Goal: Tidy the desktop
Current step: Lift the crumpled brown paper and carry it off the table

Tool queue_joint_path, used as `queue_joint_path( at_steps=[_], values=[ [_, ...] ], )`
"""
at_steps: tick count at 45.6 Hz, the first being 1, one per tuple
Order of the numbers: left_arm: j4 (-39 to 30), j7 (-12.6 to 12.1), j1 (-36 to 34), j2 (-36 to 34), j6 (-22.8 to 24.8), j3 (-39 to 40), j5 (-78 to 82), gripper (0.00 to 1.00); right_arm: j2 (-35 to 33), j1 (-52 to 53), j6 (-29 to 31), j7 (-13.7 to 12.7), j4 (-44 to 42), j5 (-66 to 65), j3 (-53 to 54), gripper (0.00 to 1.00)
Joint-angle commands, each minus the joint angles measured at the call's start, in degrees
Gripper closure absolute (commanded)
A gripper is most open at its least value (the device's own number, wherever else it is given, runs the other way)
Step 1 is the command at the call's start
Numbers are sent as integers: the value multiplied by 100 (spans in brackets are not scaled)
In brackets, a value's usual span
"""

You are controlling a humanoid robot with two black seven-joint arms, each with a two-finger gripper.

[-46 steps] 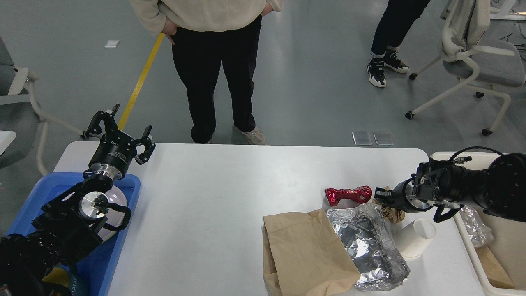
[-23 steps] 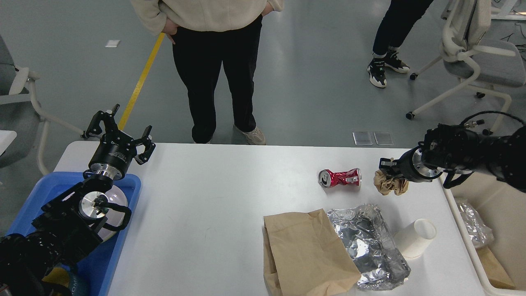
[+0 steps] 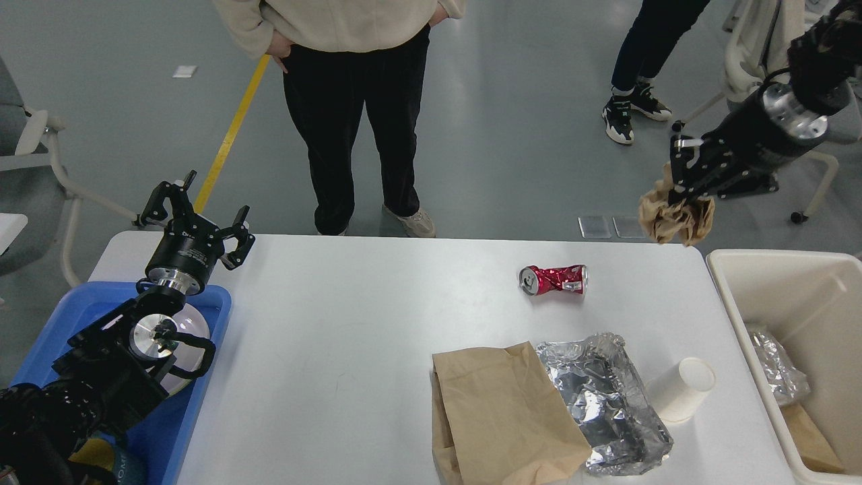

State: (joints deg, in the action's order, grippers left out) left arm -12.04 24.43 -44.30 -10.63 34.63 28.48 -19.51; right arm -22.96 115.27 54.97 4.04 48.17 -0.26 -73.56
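The white desktop [image 3: 350, 323] carries a crushed red can [image 3: 553, 279], a flat brown paper bag [image 3: 502, 411], a crumpled foil tray [image 3: 603, 397] and a white paper cup [image 3: 680, 389] lying on its side. My right gripper [image 3: 683, 192] is raised high above the table's far right corner and is shut on a crumpled brown paper ball [image 3: 677, 219]. My left gripper [image 3: 195, 215] is open and empty over the far left corner, above the blue tray [image 3: 175, 431].
A beige bin [image 3: 734, 269] stands at the right edge with foil and brown paper in it. A white bowl [image 3: 192, 337] lies in the blue tray under my left arm. Two people stand beyond the table; office chairs stand at far left and right.
My right gripper lifted the paper ball off the table and carried it up and to the right. The red can rolled slightly. The left arm has not moved.
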Motion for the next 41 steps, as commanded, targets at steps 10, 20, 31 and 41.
queue_joint_path(
  at_steps=[10, 20, 31, 41],
  values=[
    [0, 0, 0, 0, 0, 0, 0, 3, -806, 382, 3, 1, -615, -668, -914, 100],
    [0, 0, 0, 0, 0, 0, 0, 3, -1975, -381, 3, -8, -1476, -677, -959, 100],
    [0, 0, 0, 0, 0, 0, 0, 3, -2766, -2270, -2471, 1, -1530, -545, -204, 100],
    [0, 0, 0, 0, 0, 0, 0, 3, -2749, -4459, -4468, 44, -1784, -554, 1360, 100]
  ],
)
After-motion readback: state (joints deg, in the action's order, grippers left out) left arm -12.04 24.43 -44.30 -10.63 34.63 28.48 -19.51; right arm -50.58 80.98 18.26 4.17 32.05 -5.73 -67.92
